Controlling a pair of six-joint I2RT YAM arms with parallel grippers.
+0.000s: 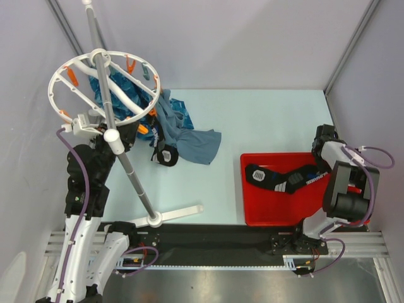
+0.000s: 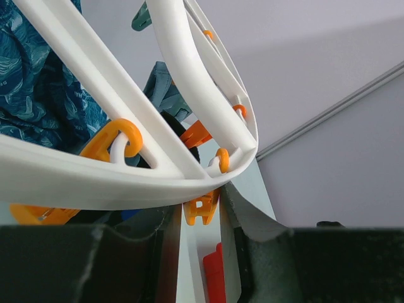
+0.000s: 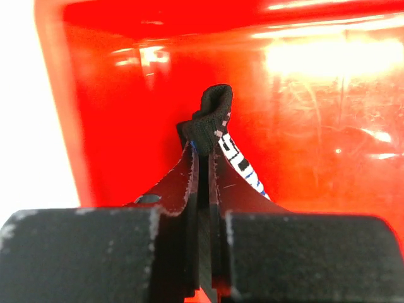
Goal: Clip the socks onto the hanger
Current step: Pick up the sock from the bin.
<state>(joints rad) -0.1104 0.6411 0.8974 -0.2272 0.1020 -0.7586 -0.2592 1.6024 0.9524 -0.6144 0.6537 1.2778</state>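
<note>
One sock (image 1: pixel 278 178) lies stretched across the floor of the red tray (image 1: pixel 243 189) on the right side of the table (image 1: pixel 252 120), its striped patch facing up. The right gripper (image 3: pixel 203 148) is down at the end of the sock nearest that arm. Its fingers are pressed together on a small fold of the black fabric, which bunches up above the tips in the wrist view. Pinching a fold near one end looks sensible: lifted from there, the sock should hang free below the fingers, with an edge ready for a clip.

A second sock (image 1: pixel 167 154) already hangs from the hanger (image 2: pixel 95 183) across the table, next to a plain grey-blue cloth (image 1: pixel 199 145). Blue patterned cloths (image 2: pixel 38 95) hang inside the ring. So one sock seems done, and the one in the tray is the sock left to clip.

The left gripper (image 1: pixel 85 122) sits at the near rim of the round hanger. Its fingers are drawn close, apparently clamped on an orange clip at the white rim. That hold probably squeezes the clip open for when the sock arrives. That clip is probably the one meant for this sock.
</note>
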